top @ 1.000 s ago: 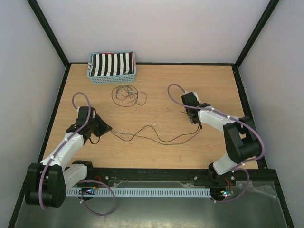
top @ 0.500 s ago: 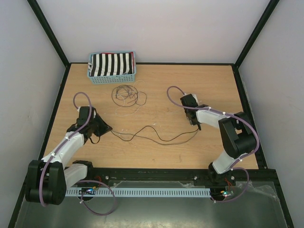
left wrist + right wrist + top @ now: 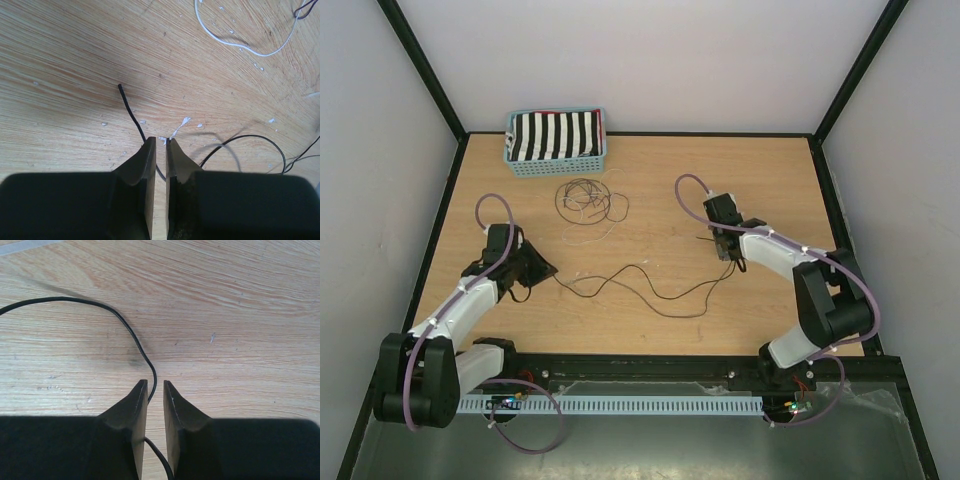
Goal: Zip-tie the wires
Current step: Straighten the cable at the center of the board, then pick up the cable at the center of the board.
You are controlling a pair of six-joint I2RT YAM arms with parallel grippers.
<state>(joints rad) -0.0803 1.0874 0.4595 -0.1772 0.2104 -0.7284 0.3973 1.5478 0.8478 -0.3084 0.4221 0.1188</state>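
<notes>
Trunking of grey slotted plastic [image 3: 640, 405] nearest, stretched along the front edge. Beyond it, over the left part of the light wooden table [image 3: 770, 180], left gripper [image 3: 161, 142] low above the boards, opened only to a narrow slit. Threaded in under its fingertips and showing again inside the slit, one long thin black wire [image 3: 131, 112], cut end just ahead on the wood; not visibly pinched, though impossible to say for certain from the wrist view. Around that spot, small white flecks [image 3: 184, 121] scattered over the grain. Across on the right and slightly farther back, right gripper [image 3: 155, 385] equally low, parted a little wider, gripping nothing. Passing loosely through its gap, not squeezed, the same black wire by the look of the overhead view. Between the two grippers, slack and wavy, flat on the table top in shallow bends across the middle. Farther back and to the left, rest of the wires [image 3: 588, 200]: a loose tangle of thin dark loops, with a pale grey-white strand [image 3: 235, 45] curling out on the near side, well apart from both grippers. Behind the tangle, against the rear edge, small blue plastic mesh basket [image 3: 560, 166] filled with black-and-white striped cloth [image 3: 555, 135]. Last, plain pale walls [image 3: 650, 60] on three sides, edged by black frame posts [image 3: 420, 60].
</notes>
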